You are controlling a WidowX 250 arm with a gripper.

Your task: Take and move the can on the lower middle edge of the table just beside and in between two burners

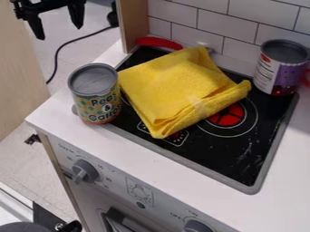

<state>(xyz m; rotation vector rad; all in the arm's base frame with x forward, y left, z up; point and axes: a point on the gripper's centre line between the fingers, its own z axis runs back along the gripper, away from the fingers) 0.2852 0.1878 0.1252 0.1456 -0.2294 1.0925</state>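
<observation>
Can (95,97) in relation to the pincer (59,30). A white counter (154,159) frames the black cooktop (239,156), on which a folded yellow cloth (176,81) lies; a red burner (227,118) is partly exposed beside the cloth's lower edge. The can stands upright at the left corner of the cooktop, just beside the cloth, its long axis vertical. The pincer hangs at the upper left, beyond the counter; from it, the can lies downward and to the right in the view. The coming approach probably follows that diagonal, with a descent along the can's axis. Finger state: spread apart, nothing between them.
</observation>
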